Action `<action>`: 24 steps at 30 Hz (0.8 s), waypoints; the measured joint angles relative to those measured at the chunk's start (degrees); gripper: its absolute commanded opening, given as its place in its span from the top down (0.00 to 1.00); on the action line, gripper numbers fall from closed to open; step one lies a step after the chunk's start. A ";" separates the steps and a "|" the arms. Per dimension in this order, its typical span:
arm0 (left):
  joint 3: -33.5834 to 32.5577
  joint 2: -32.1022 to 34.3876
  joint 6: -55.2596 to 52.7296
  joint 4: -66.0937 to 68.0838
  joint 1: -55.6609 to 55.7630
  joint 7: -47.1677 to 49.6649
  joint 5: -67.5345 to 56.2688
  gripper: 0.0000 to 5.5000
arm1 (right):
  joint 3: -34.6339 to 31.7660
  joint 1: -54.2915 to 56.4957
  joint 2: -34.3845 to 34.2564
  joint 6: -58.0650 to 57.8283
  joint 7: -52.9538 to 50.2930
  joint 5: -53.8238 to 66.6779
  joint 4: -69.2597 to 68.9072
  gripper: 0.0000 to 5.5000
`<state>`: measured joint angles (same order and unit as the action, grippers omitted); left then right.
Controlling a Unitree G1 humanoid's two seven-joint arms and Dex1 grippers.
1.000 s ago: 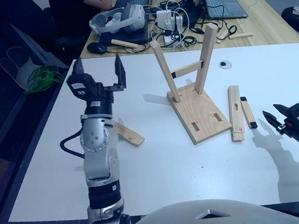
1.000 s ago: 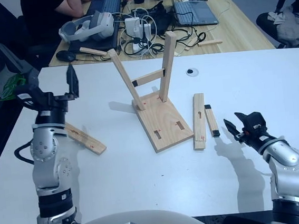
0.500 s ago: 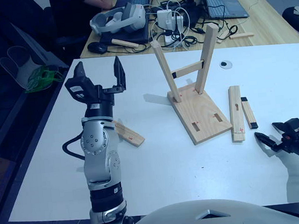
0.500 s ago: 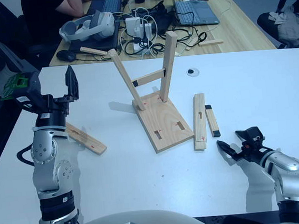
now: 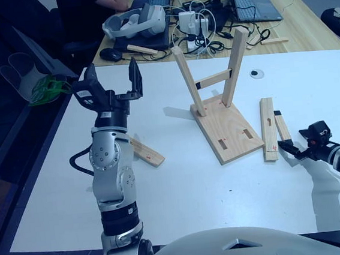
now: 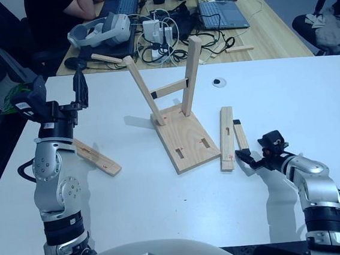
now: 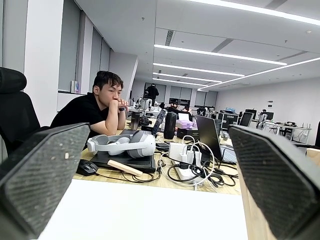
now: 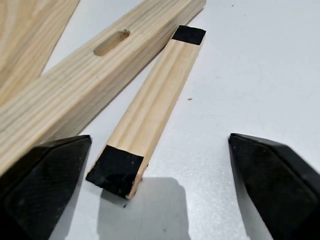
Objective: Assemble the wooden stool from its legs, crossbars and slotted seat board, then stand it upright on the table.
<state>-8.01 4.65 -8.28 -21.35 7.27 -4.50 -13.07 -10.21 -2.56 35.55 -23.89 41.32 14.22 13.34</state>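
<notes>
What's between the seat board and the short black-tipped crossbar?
A loose slotted leg lies flat there, right beside the crossbar; both eye views show it.

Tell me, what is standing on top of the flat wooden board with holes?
Two legs stand on the seat board's far end, joined by a crossbar. The two near slots are empty. How the legs' bottom ends sit in it is hidden.

The right tool [image 6: 246,158], spread wide, faces the short bar [image 8: 150,107]. Bare bench [image 8: 240,75] lies on one side of the bar; the long slotted leg [image 8: 85,80] crowds the other.
</notes>
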 measured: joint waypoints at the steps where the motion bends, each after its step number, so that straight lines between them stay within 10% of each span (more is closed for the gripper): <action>1: -0.02 0.00 -0.02 0.00 0.01 0.00 -0.01 0.07 | 0.03 0.48 0.17 -0.84 -0.47 0.01 0.18 0.20; 16: -1.24 -0.02 -0.86 0.10 0.63 0.61 0.06 0.07 | 1.99 3.51 4.99 -11.40 -2.53 0.17 -0.84 0.72; 24: -2.19 -0.06 -1.17 1.27 1.70 2.54 0.11 0.07 | 1.69 3.42 4.30 -10.39 -3.25 1.19 0.09 0.76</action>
<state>-10.20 4.59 -9.45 -20.08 8.97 -1.96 -12.96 -8.52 0.86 39.84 -34.28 38.07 15.41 13.43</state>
